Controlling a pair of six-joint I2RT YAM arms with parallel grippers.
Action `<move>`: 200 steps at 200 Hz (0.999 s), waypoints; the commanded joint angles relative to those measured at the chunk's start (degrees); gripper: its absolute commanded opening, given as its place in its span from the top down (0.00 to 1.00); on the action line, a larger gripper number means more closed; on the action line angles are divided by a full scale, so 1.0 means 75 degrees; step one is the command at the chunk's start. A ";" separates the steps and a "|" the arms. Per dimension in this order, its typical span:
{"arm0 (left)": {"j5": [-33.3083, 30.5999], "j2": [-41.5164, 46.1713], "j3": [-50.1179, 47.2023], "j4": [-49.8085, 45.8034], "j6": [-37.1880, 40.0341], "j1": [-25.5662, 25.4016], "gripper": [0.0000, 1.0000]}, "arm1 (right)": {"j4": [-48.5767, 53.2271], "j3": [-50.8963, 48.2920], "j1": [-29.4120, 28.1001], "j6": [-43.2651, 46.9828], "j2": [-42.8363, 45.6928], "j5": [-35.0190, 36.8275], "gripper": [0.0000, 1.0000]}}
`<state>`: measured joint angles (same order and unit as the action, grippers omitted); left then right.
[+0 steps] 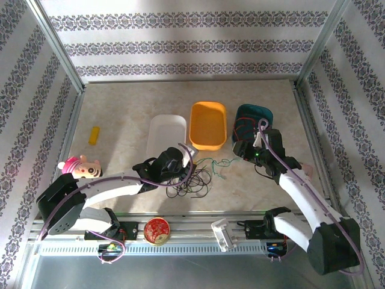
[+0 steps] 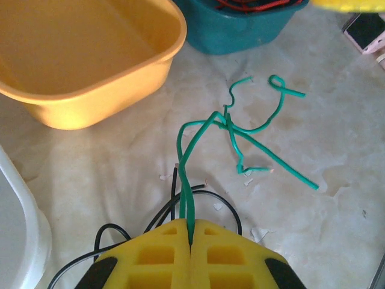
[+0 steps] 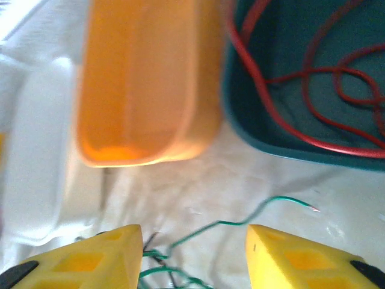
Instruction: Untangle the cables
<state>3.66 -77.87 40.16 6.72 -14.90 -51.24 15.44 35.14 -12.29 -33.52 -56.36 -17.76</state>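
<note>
Left pincer (image 2: pixel 191 233) is clamped tight on the green cable (image 2: pixel 240 129), the doubled strand running straight out from its tips to a knot of loops on the tabletop (image 2: pixel 337 198). The black cable (image 2: pixel 224 201) curls just under those tips, outside the grip. Across the way, the right pincer (image 3: pixel 195 241) has its jaws apart and holds nothing, with a thin green strand lying on the surface between them. The red cable (image 2: pixel 249 6) sits in the teal tub (image 2: pixel 240 36).

My read is that green is being worked clear of black. It looks best done with the left anchoring and the right closing low on the knot's far side. Then they should draw apart slowly, so the loops open rather than cinch.
</note>
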 commanded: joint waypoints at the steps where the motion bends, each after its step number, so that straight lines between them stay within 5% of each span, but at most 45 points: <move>1: 0.0203 -0.0150 0.0366 -0.0114 0.0216 0.0071 1.00 | -0.0212 0.0222 -0.0402 0.0532 0.0018 -0.0732 0.51; 67: 0.0011 -0.0294 0.0528 -0.0233 0.0205 0.0071 1.00 | 0.0839 0.1210 -0.1828 0.1373 -0.1114 -0.0554 0.54; 131: -0.0072 -0.0318 0.0570 -0.0071 0.0181 0.0071 1.00 | 0.1407 0.1186 -0.2263 0.1514 -0.1053 -0.0464 0.56; 200: 0.0035 -0.0224 0.0611 0.0159 0.0053 0.0071 1.00 | 0.1338 0.1749 -0.2263 0.1234 -0.2611 -0.0041 0.60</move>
<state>4.05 -79.85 43.29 6.44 -14.11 -51.24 25.23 45.17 -28.77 -23.79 -72.62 -19.94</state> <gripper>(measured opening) 0.038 0.407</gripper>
